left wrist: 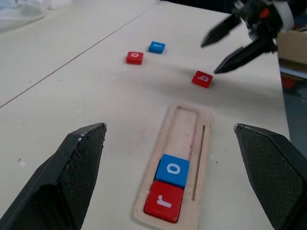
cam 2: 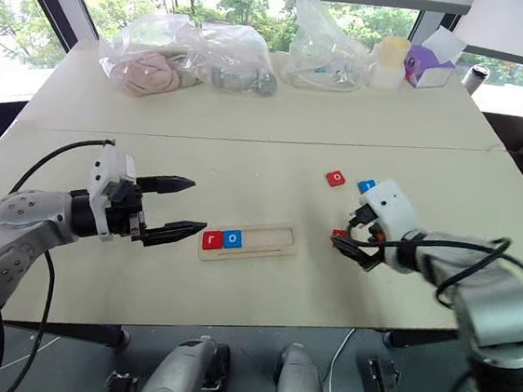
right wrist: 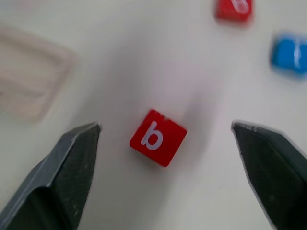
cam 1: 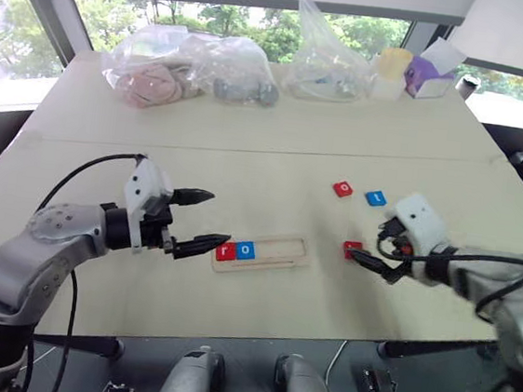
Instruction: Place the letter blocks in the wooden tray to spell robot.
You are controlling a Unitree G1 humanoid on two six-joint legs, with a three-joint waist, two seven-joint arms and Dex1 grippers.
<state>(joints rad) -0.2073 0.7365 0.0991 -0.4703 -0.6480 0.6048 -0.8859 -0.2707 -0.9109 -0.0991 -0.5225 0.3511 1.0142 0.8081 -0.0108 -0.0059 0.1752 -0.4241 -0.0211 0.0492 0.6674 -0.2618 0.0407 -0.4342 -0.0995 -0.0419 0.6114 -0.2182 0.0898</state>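
The wooden tray (cam 1: 279, 250) lies mid-table with a red "r" block (cam 1: 226, 251) and a blue "o" block (cam 1: 246, 249) side by side at its left end. My left gripper (cam 1: 217, 218) hovers open just left of the tray, holding nothing. A red "b" block (right wrist: 157, 137) lies flat on the table to the right of the tray. My right gripper (cam 1: 369, 246) is open above it, one finger on either side and nothing in its grasp. Farther back lie a red "o" block (cam 1: 342, 189) and a blue "t" block (cam 1: 374, 198).
Clear plastic bags (cam 1: 186, 68) with soft items, a yellow cup (cam 1: 393, 69) and a purple-and-white box (cam 1: 429, 75) line the table's far edge. A seam (cam 1: 248, 150) crosses the tabletop. The near table edge runs just below both arms.
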